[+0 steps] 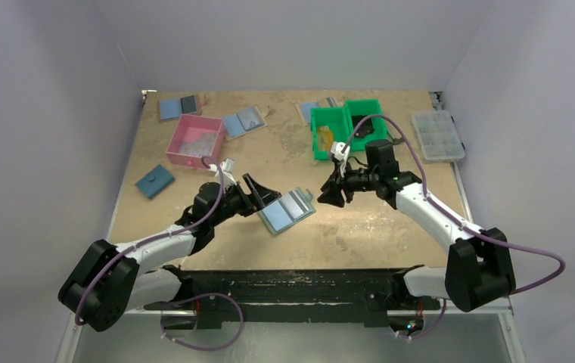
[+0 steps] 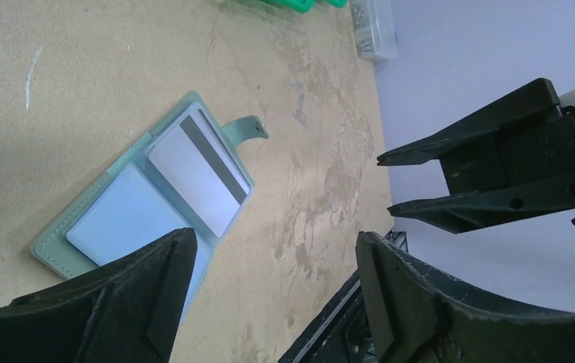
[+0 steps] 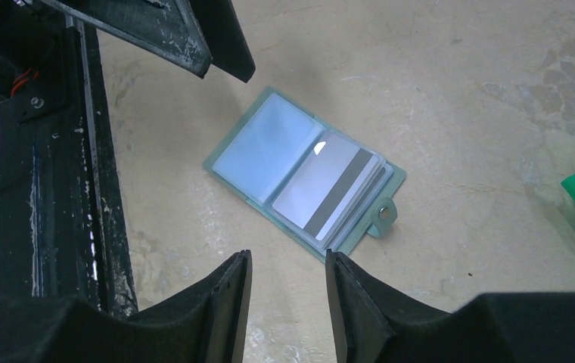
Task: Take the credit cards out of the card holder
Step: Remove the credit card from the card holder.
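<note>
Top external view: the opened card holder point(image 1: 287, 211) is laid diagonally between left gripper point(image 1: 264, 190), spread wide, and right gripper point(image 1: 329, 197), narrowly parted and empty, its striped credit card point(image 3: 322, 193) nearer the latter.

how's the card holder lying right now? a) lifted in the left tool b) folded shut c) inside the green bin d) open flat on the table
d: the card holder lies spread open on the table, a striped card showing in one half
</note>
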`<state>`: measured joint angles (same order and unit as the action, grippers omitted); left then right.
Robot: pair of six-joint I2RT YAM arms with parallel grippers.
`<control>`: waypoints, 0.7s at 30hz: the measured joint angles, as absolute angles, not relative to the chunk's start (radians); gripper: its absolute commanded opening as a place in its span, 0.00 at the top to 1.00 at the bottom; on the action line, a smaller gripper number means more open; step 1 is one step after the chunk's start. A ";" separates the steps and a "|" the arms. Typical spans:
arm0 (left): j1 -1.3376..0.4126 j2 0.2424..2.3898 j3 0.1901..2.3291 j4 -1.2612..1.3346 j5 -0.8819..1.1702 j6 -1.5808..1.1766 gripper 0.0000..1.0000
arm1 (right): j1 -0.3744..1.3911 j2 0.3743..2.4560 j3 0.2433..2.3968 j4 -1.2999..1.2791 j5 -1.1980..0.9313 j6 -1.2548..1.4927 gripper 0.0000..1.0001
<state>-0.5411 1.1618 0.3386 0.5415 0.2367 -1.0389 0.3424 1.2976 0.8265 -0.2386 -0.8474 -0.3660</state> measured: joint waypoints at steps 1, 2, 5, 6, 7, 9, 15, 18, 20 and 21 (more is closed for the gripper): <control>-0.545 1.167 0.335 0.551 0.237 -1.040 0.18 | 0.345 1.298 0.827 -0.238 -0.844 -0.363 0.56; -0.548 1.169 0.331 0.557 0.238 -1.041 0.18 | 0.348 1.298 0.828 -0.238 -0.838 -0.359 0.58; -0.563 1.169 0.329 0.560 0.231 -1.048 0.18 | 0.360 1.299 0.829 -0.231 -0.819 -0.351 0.66; -0.568 1.169 0.329 0.559 0.227 -1.050 0.18 | 0.366 1.302 0.831 -0.229 -0.809 -0.347 0.69; -0.573 1.169 0.329 0.558 0.221 -1.054 0.18 | 0.373 1.307 0.833 -0.223 -0.795 -0.343 0.72; -0.587 1.169 0.329 0.555 0.207 -1.056 0.21 | 0.387 1.324 0.841 -0.219 -0.771 -0.336 0.76; -0.637 1.183 0.329 0.552 0.154 -1.060 0.35 | 0.445 1.410 0.878 -0.216 -0.671 -0.322 0.82; -0.651 1.214 0.329 0.545 0.127 -1.064 0.41 | 0.484 1.444 0.900 -0.216 -0.628 -0.321 0.86; -0.657 1.242 0.333 0.528 0.109 -1.064 0.44 | 0.521 1.469 0.923 -0.216 -0.591 -0.317 0.90; -0.658 1.257 0.338 0.514 0.098 -1.065 0.44 | 0.537 1.482 0.933 -0.215 -0.573 -0.314 0.93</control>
